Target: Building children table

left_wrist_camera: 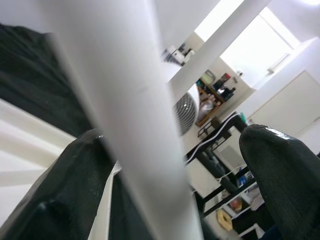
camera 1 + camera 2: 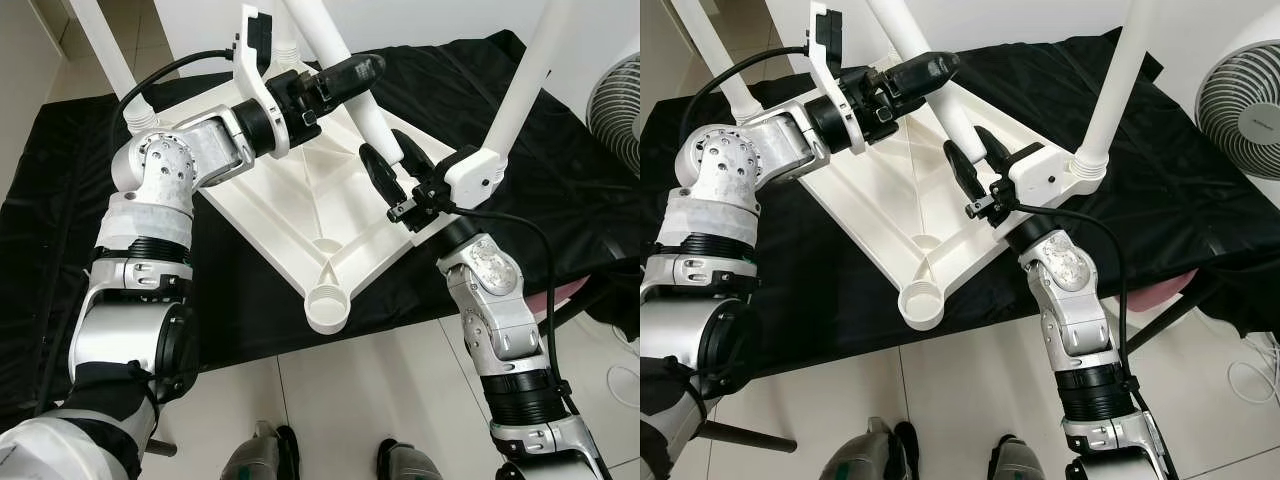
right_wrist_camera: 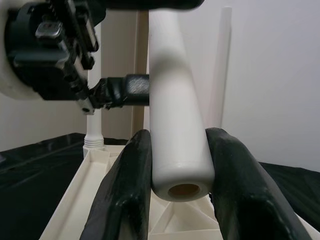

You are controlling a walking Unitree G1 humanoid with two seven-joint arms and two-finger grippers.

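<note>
While the loose leg (image 2: 368, 112) slants over the upturned top (image 2: 300, 200), only my right gripper clamps it.

Where the leg's lower end sits, my right gripper (image 2: 392, 165) is closed on it, one black finger (image 3: 131, 190) pressed to each side, the hollow end face (image 3: 183, 190) showing between them in the right wrist view. Higher up the same leg, my left gripper (image 2: 345, 75) is open around the shaft, one finger (image 1: 65, 195) touching it; the other finger (image 1: 285, 170) stands well off it in the left wrist view. The top lies underside up on a black cloth (image 2: 560, 170), with an open socket (image 2: 327, 303) at its near corner. Three other legs (image 2: 525, 85) stand upright in the left, right and far corners. A fan (image 2: 1245, 105) stands at my right, beside the cloth.
</note>
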